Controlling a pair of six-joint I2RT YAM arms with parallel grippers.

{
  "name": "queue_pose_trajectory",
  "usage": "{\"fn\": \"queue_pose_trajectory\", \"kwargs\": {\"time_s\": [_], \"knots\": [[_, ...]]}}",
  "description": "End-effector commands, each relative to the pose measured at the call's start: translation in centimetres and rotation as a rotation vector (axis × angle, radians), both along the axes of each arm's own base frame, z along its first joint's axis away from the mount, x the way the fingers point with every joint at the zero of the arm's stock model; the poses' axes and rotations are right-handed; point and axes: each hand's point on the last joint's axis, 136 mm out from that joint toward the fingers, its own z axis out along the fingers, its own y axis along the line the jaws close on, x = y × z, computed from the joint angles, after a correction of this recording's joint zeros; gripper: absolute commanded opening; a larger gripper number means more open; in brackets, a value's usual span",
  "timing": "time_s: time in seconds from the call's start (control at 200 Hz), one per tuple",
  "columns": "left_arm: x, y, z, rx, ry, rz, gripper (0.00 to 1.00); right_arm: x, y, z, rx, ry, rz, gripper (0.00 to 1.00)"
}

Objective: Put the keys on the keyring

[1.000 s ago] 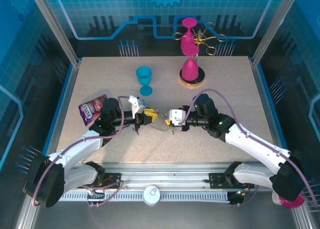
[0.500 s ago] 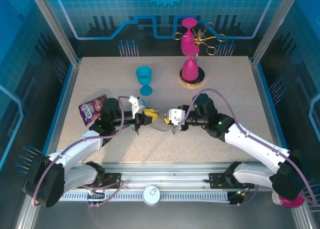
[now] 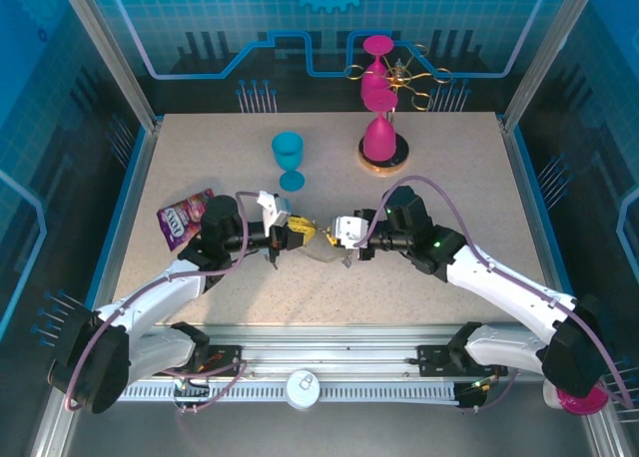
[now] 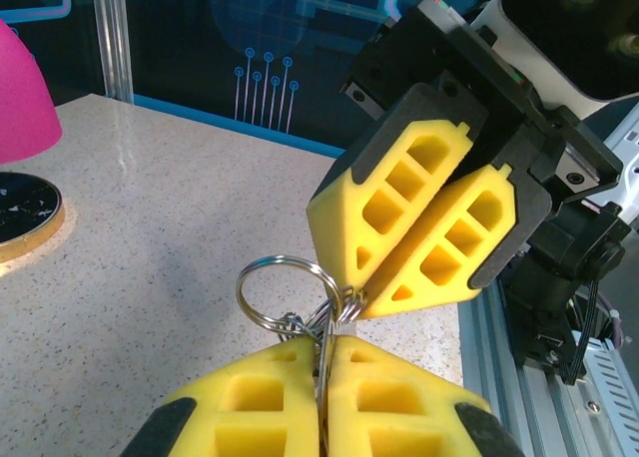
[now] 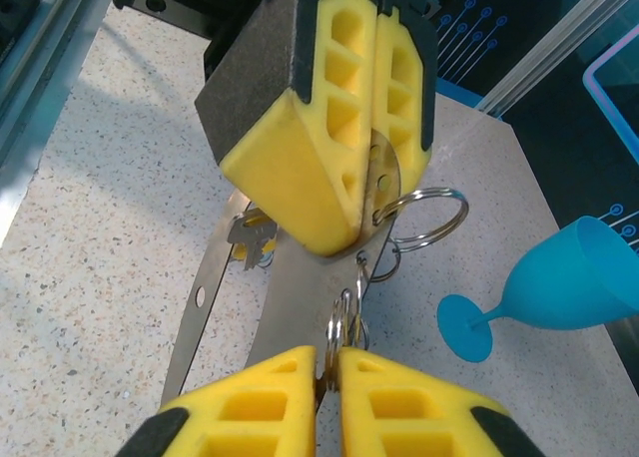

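left claw (image 3: 306, 232) and right claw (image 3: 334, 239) meet tip to tip, elbows bent, both clamped on the keyring (image 4: 294, 324).

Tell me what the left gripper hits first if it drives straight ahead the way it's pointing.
Most likely the right gripper. Its yellow fingers sit straight ahead of the left gripper, tips nearly touching, with only the keyring that both clamp between them.
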Motion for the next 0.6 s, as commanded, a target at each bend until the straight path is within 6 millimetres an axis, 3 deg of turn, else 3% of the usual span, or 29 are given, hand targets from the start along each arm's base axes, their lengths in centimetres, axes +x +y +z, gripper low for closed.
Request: {"fn": "queue_pose_trajectory", "kwargs": {"time_s": [0.0,0.165,0.37,0.595], "knots": [[0.0,-0.2,2.3,-0.028,-0.096,-0.030,0.00,-0.3,1.2,2.1,0.050,-0.028,0.039,0.10],[0.9,0.0,1.5,-0.003,-0.048,0.022,0.00,0.0,0.8,1.9,0.037,-0.034,0.008,0.00],[1.7,-0.1,0.4,-0.008,0.050,0.049,0.00,0.0,0.7,0.6,0.018,0.005,-0.004,0.00],[2.6,-0.6,-1.9,-0.006,0.191,0.048,0.00,-0.3,0.9,-2.4,-0.039,0.057,0.011,0.00]]}}
